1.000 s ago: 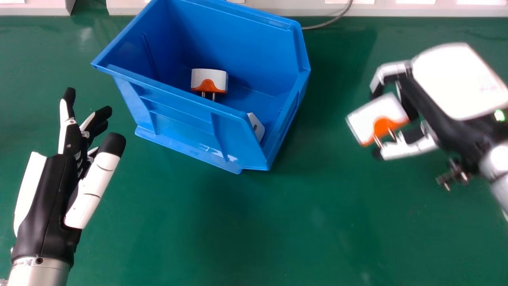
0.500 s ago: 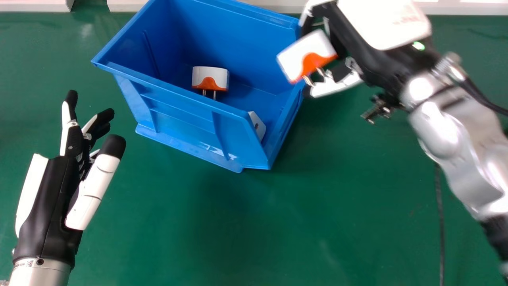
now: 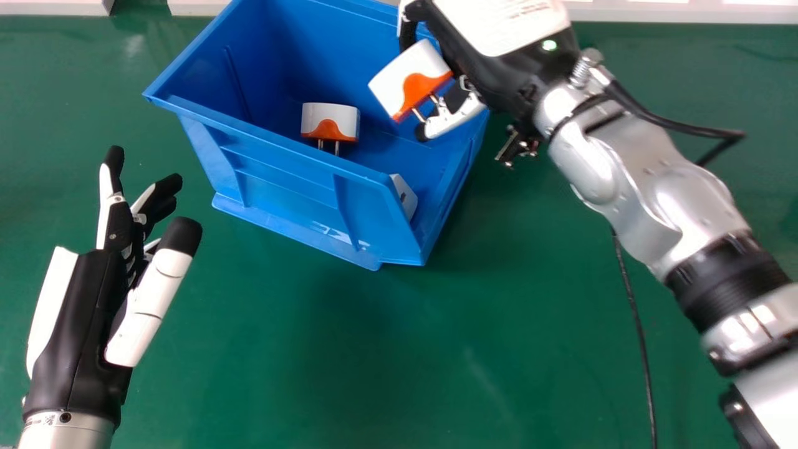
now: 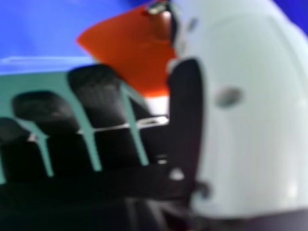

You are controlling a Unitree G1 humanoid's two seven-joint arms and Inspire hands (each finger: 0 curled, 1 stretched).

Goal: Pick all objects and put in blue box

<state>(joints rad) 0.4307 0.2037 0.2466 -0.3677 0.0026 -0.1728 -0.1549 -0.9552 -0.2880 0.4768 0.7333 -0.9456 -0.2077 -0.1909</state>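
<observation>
In the head view my right hand (image 3: 464, 112) is over the right part of the blue box (image 3: 280, 159), its fingers and thumb pinching a white and orange plug (image 3: 408, 78) with its two prongs toward the thumb. The right hand view has the plug's orange face (image 4: 132, 50) between the fingers and thumb of my right hand (image 4: 96, 94). Inside the box lie a second white and orange plug (image 3: 329, 121) and a white object (image 3: 405, 196) near the front right corner, partly hidden by the wall. My left hand (image 3: 84, 312) is open at the left, away from the box.
The box stands on a green table (image 3: 280, 362), close to a pale ledge (image 3: 673, 11) along the back. My silver right forearm (image 3: 648, 193) crosses the right side, and a thin dark cable (image 3: 637, 330) hangs below it.
My right hand has travelled left and toward the back with the plug, from the table's right side to over the box. The left hand has shifted very slightly.
</observation>
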